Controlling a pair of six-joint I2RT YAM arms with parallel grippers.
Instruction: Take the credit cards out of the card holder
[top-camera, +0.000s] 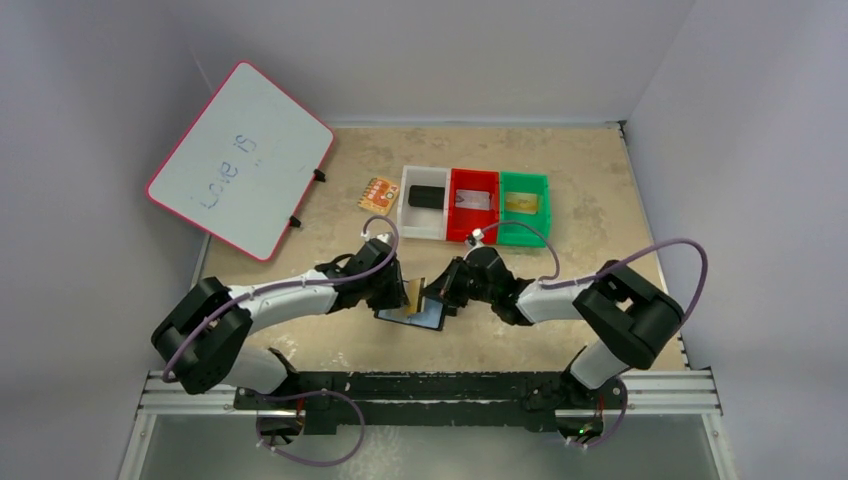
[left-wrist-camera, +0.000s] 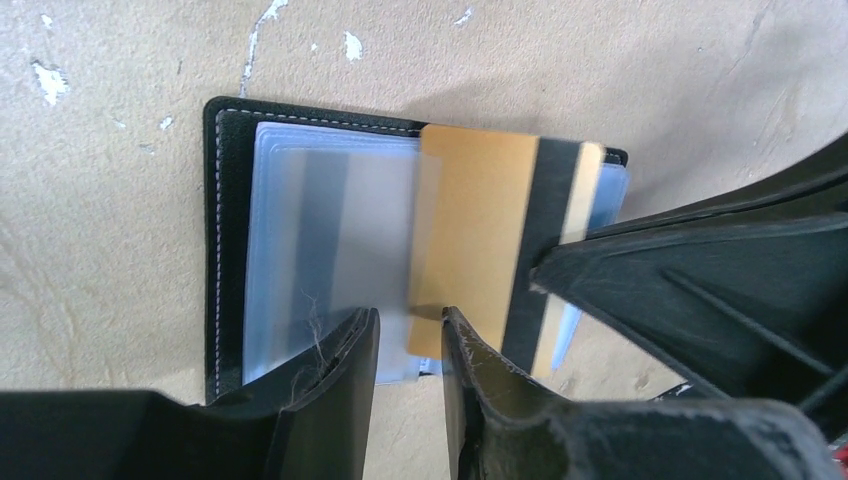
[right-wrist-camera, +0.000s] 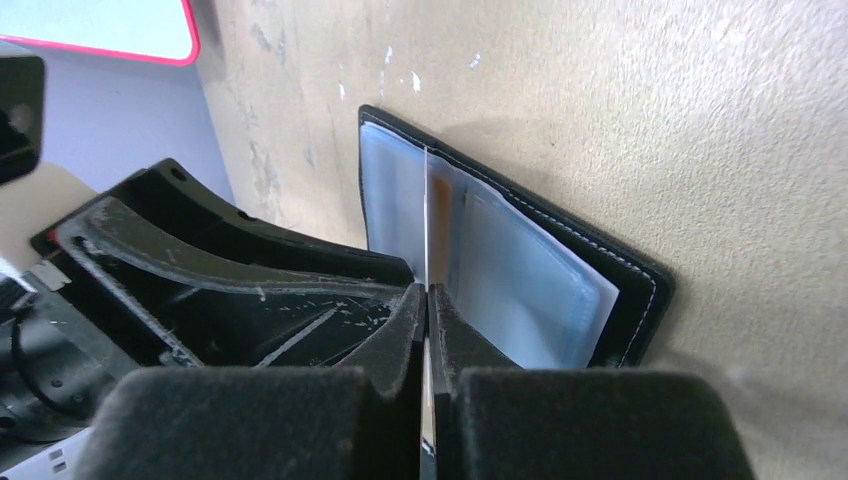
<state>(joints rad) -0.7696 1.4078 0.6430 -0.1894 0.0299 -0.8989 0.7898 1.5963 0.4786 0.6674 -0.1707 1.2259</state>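
Both meet near centre from above: left claw (top-camera: 400, 293) and right claw (top-camera: 447, 292) over the wallet (top-camera: 428, 318). Left wrist: we see that claw slightly spread at the wallet's lower edge. Right wrist: that claw pinches the gold card (right-wrist-camera: 427, 220) mid-frame.

Overhead camera looks down from behind; both wrist cameras — close, seemingly opposed — share the card holder (left-wrist-camera: 310, 250).

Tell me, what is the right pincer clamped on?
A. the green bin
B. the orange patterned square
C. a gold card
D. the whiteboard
C: the right pincer is shut on the edge of the gold card, which stands partly out of a clear sleeve of the open card holder.
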